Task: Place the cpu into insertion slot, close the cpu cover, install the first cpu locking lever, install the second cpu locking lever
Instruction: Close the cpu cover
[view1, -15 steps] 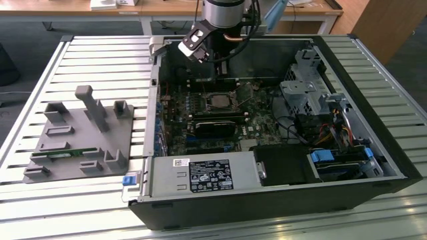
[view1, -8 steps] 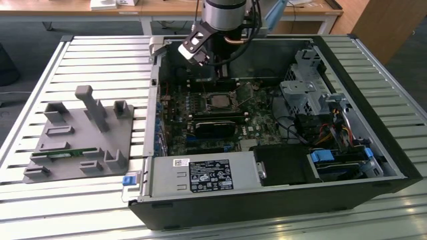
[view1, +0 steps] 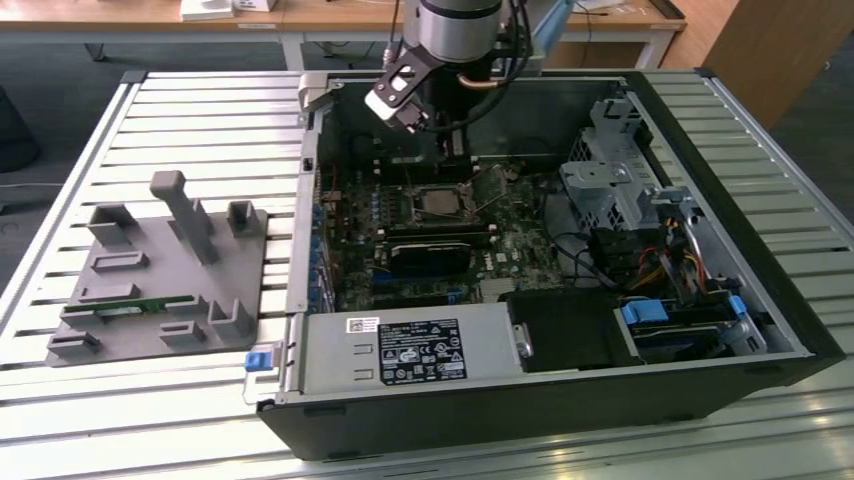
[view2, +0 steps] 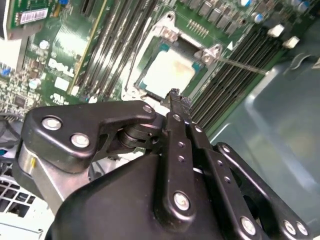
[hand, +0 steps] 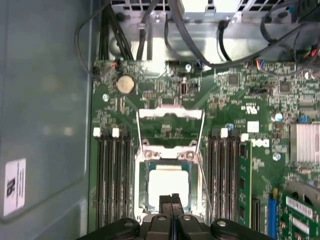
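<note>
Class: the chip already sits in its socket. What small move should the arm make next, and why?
Probably slide the gripper, fingers shut, sideways from above the chip to the raised cover and push it closed. The cover seems to stand open beside the chip, and the lever looks unlatched.

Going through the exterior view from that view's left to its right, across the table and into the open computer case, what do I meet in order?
Grey holder fixture on the slatted table → cpu sitting on the motherboard → silvery drive cage → the computer case's black side wall.
</note>
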